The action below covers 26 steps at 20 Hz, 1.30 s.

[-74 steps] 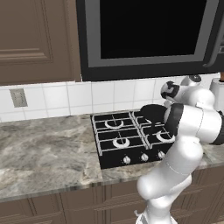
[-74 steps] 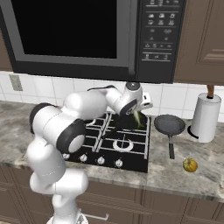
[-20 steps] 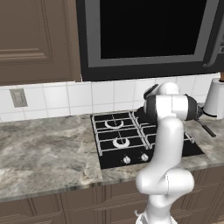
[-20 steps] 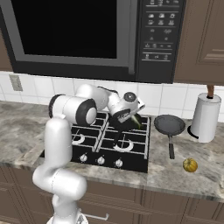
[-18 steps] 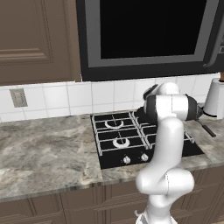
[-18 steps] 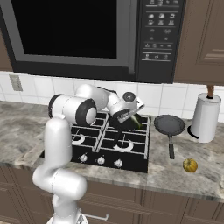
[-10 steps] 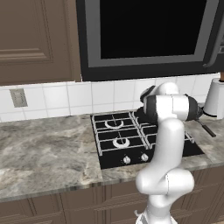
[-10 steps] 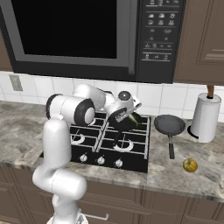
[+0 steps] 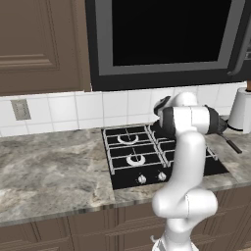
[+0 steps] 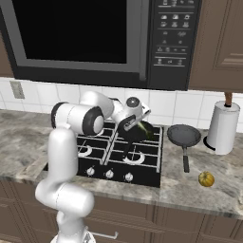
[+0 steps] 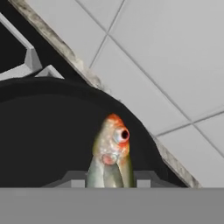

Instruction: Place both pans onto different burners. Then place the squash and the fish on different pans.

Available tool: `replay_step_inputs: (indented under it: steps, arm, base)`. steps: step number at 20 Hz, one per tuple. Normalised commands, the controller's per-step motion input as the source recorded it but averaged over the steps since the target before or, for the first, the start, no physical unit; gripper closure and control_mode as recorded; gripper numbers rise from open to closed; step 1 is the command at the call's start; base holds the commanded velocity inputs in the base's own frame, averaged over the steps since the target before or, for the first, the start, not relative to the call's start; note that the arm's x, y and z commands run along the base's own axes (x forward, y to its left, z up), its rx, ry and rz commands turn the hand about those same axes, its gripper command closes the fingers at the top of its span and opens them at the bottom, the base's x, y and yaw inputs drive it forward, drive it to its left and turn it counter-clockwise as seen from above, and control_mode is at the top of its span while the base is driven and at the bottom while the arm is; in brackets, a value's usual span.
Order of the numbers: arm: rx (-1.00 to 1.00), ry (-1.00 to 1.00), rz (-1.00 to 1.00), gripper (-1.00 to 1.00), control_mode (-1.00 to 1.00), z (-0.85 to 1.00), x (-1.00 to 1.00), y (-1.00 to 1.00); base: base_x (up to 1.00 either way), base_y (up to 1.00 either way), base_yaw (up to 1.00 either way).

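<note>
While the gripper (image 10: 134,124) pinches the fish (image 11: 109,153), it hangs over the pan (image 10: 142,133) on the hob's (image 10: 102,161) rear right burner.

In the hand view the fish's orange head and round eye poke up between the two finger tips (image 11: 74,180), which press its sides, with the pan's dark floor and white wall tiles behind. A second pan (image 10: 183,135) sits on the counter (image 10: 190,187) right of the hob, near the paper towel roll (image 10: 222,127), and the small yellow-green squash (image 10: 206,179) lies in front of it.
</note>
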Motion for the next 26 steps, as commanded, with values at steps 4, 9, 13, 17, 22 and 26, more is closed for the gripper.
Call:
replay_step_inputs:
  steps: [4, 9, 13, 17, 22, 26]
  arm:
    - [0.00, 0.00, 0.06, 1.00, -1.00, -0.25, 0.22, 0.00]
    - [0.00, 0.00, 0.06, 1.00, -1.00, -0.39, 0.03, 0.00]
    - [0.00, 0.00, 0.06, 1.00, -1.00, -0.30, 0.01, 0.00]
    - [0.00, 0.00, 0.05, -1.00, -1.00, -0.15, 0.05, 0.00]
    - [-0.02, 0.00, 0.03, -1.00, -1.00, -0.01, 0.02, 0.02]
    - [-0.03, -0.04, 0.00, -1.00, -1.00, 0.07, -0.01, 0.00]
  base:
    - [0.00, 0.00, 0.00]
    - [0.00, 0.00, 0.00]
    - [0.00, 0.00, 0.00]
    - [0.00, 0.00, 0.00]
    - [0.00, 0.00, 0.00]
    - [0.00, 0.00, 0.00]
